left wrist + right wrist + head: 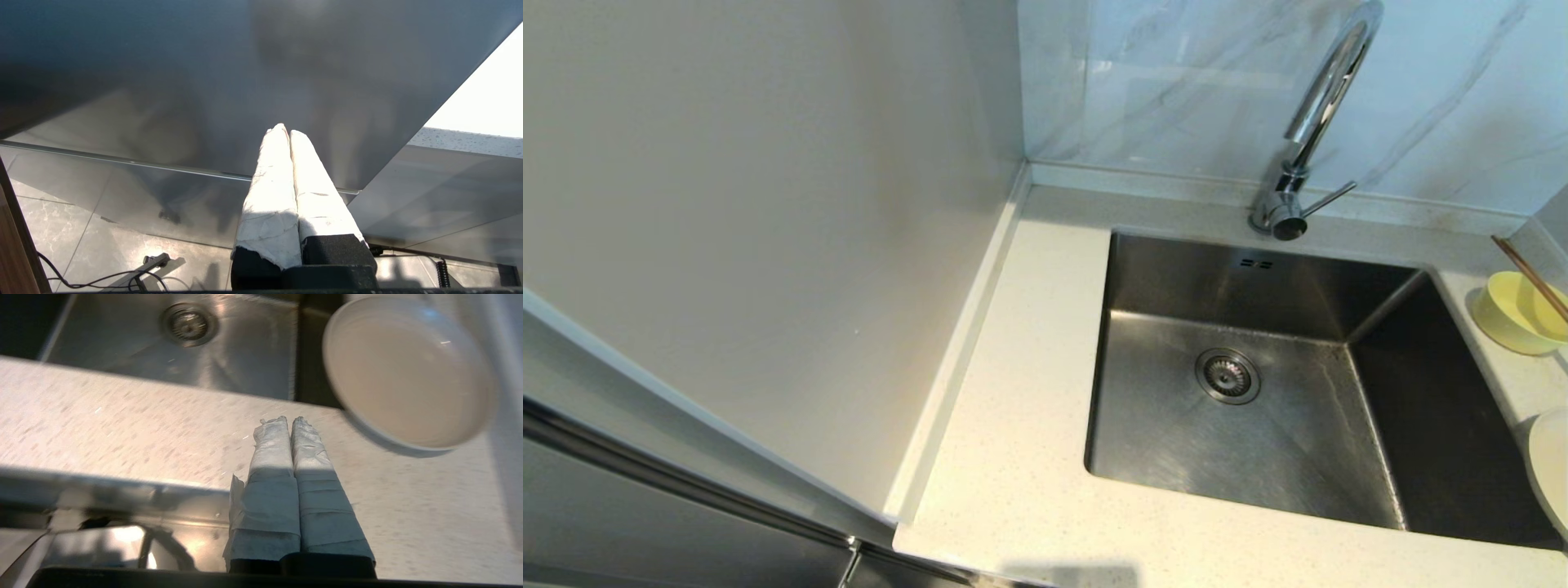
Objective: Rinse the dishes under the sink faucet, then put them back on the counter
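Note:
The pale yellow bowl [1515, 313] sits on the counter [1013, 408] right of the sink [1258, 392], with a chopstick [1531, 278] resting across it. The white plate [1550, 478] lies nearer, cut by the head view's right edge. The chrome faucet [1311, 122] stands behind the basin. Neither arm shows in the head view. My right gripper [286, 420] is shut and empty above the counter's front strip [122, 428], just short of the white plate [408, 371]. My left gripper [284, 130] is shut and empty, in front of the tall grey panel left of the counter.
A grey wall panel [768, 204] rises along the counter's left side. The marble-veined wall [1176, 82] backs the faucet. The sink's strainer drain [1227, 376] sits mid-basin, and the overflow slots [1255, 263] are on its far wall.

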